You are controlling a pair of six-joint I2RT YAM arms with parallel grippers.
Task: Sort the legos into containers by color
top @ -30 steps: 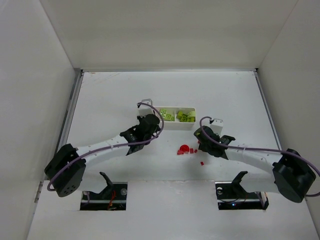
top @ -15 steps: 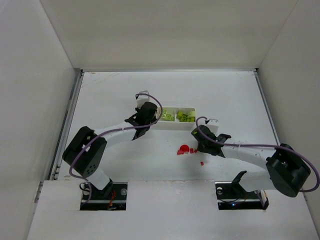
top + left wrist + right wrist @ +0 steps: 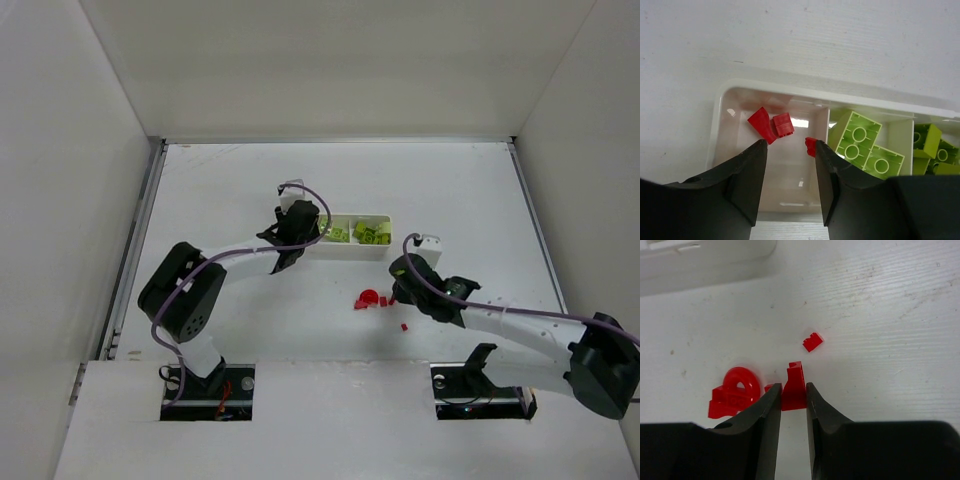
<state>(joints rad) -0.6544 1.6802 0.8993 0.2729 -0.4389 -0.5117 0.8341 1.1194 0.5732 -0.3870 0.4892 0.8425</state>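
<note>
Two red bits [image 3: 771, 125] lie in the tray's [image 3: 720, 107] end compartment. The left gripper [image 3: 790, 147] hangs open above them, with a third red chip [image 3: 810, 146] at its fingertip. Stuck or dropping? Hard to say. The right gripper [image 3: 792, 390] is clamped on a red brick [image 3: 795, 382], just beside the round piece [image 3: 737, 387]. Best lift straight up so the neighbours don't scatter, then drop it clear of the greens [image 3: 860, 145]. The tray's far end is cut off in the wrist view.
</note>
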